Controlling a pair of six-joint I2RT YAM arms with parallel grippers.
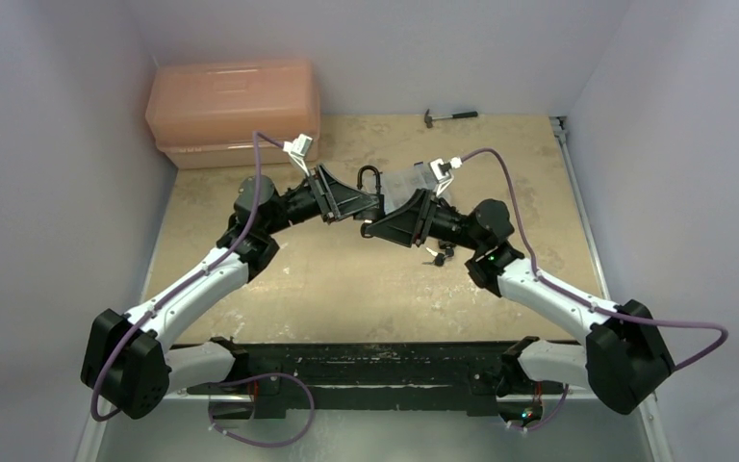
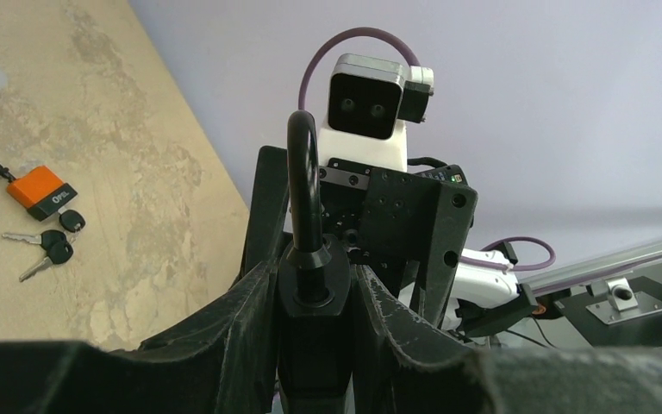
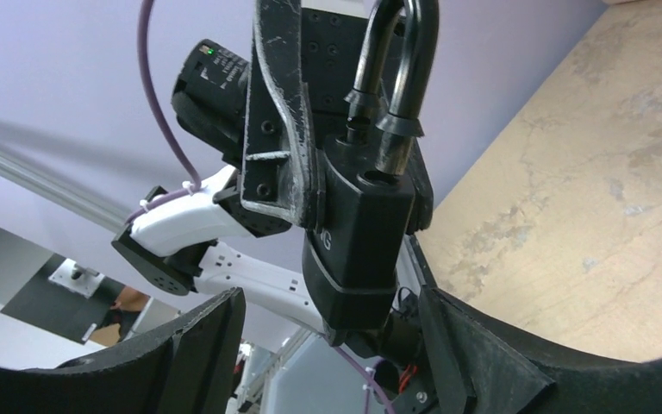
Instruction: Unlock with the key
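Jaws: left gripper point(image 2: 313, 297) clamped black metal padlock point(image 3: 362, 233); right gripper point(image 3: 336, 323) gaped around its base.
Orange padlock point(image 2: 41, 191), ringed keys point(image 2: 52, 246) lay on tan table point(image 2: 146, 164).

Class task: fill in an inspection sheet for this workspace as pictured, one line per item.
Surface: worn tan tabletop.
Job's things: black padlock held off the table; single key not made out.
Clutter: orange padlock beside key bunch; hammer; peach storage box.
End effectors: left end effector shut on the black padlock; right end effector open around it.
Cables: purple cable on each arm.
Surroundings: plain pale walls.
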